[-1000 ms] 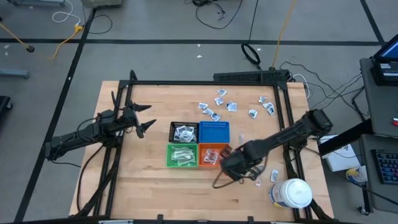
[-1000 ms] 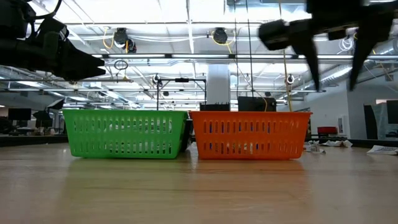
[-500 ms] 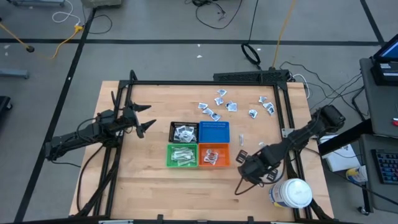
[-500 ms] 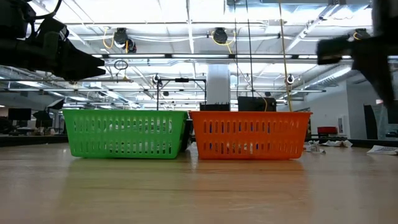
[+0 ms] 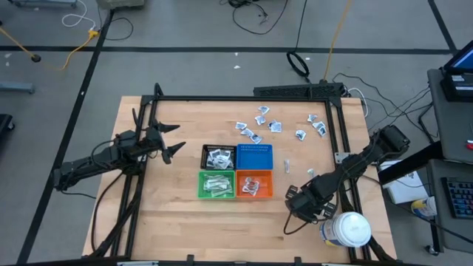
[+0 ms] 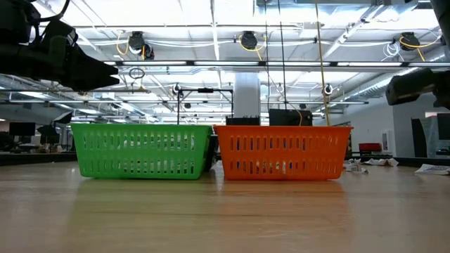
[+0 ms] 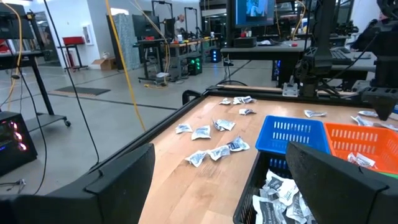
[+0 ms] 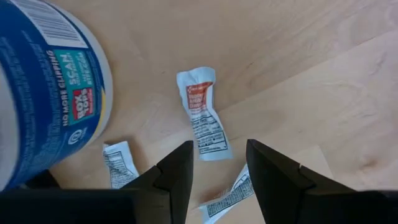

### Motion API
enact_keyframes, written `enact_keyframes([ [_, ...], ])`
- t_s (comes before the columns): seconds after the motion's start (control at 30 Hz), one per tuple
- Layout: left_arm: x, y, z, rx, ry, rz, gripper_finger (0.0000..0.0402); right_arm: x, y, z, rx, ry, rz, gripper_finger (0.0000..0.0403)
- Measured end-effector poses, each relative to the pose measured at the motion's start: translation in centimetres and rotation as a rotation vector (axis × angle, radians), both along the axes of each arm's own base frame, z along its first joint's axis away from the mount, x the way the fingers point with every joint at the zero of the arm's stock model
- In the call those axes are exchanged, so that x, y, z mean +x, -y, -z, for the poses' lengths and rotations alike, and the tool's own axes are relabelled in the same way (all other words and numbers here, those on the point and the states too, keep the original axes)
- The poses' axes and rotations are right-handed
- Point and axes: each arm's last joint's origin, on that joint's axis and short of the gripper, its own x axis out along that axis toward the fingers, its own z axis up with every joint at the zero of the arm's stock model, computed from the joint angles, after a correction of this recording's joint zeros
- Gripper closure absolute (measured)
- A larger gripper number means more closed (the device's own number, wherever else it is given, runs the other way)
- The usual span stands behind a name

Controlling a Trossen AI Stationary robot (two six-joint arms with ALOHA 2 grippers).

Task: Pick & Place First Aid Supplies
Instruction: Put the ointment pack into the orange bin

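Observation:
The first aid supplies are small white packets. Several lie loose at the far right of the table. Others fill the black bin, the green bin and the orange bin. A few lie by the white jar. One of these, with a red mark, lies flat on the wood. My right gripper hangs open just above it, pointing steeply down, and touches nothing. My left gripper waits open and level at the table's left.
The blue bin stands behind the orange one. The jar stands close beside my right gripper at the near right corner. Two more packets lie next to the red-marked one. A dark frame rims the table.
My right gripper has swung away from the orange bin toward the table's right edge and the jar. It has come down and tipped more steeply downward. Its fingers have kept the same gap.

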Motion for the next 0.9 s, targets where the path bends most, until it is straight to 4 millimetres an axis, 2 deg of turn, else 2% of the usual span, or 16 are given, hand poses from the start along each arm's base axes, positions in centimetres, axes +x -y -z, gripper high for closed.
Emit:
enact_keyframes([
  [0.53, 0.0, 0.0, 0.0, 0.000, 0.000, 0.000, 0.0036, 0.9, -0.2, 2.6, -0.032, -0.047, -0.044, 0.0271],
  [0.63, 0.0, 0.0, 0.0, 0.000, 0.000, 0.001, 0.0036, 1.1, 0.0, 2.8, -0.036, -0.054, -0.035, 0.0297],
  [0.83, 0.0, 0.0, 0.0, 0.000, 0.000, 0.000, 0.0036, 1.3, 0.5, 2.8, -0.041, -0.061, -0.010, 0.0389],
  [0.9, 0.0, 0.0, 0.0, 0.000, 0.000, 0.001, 0.0036, 1.4, 0.6, 2.8, -0.041, -0.061, -0.005, 0.0396],
])
